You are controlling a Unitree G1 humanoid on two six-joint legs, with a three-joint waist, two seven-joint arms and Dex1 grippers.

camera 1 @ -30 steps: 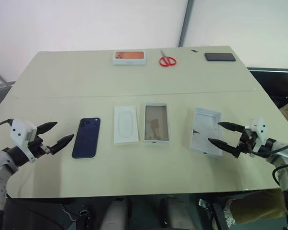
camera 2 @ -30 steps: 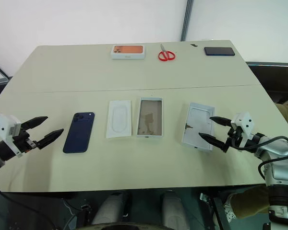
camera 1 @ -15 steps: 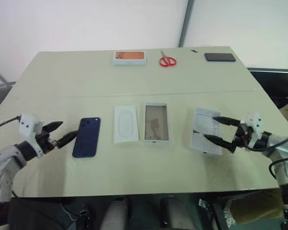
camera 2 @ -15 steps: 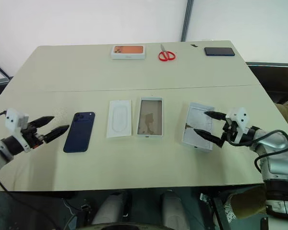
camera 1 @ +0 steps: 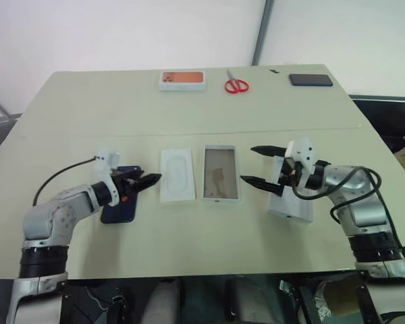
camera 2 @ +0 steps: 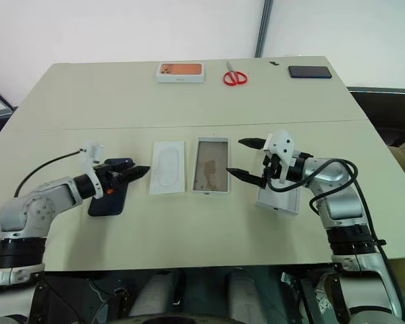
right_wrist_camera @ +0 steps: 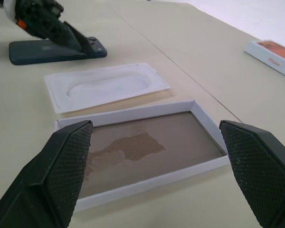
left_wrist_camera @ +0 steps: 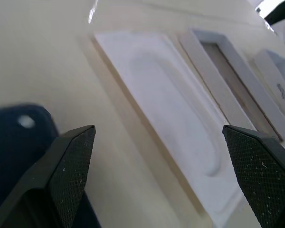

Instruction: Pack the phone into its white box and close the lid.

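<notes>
The dark blue phone [camera 1: 119, 206] lies flat left of centre, its top end under my left gripper [camera 1: 146, 181], which is open, its fingertips past the phone's top right corner, towards the insert. The white box [camera 1: 220, 146], brownish floor up, lies at the table's centre. My right gripper [camera 1: 249, 164] hovers open just right of it, pointing left. The lid [camera 1: 290, 206] rests under my right wrist. In the right wrist view the box [right_wrist_camera: 147, 183] fills the space between my fingers [right_wrist_camera: 66, 161], with the phone [right_wrist_camera: 47, 50] beyond.
A flat white insert [camera 1: 177, 175] with an oval recess lies between phone and box. Along the far edge stand a white box with an orange top [camera 1: 182, 79], red scissors [camera 1: 235, 85] and a black slab [camera 1: 310, 79].
Both arms have swung inward. The left gripper went right and rolled, from left of the phone to over its top end. The right gripper went left and rose, from the lid to beside the box.
</notes>
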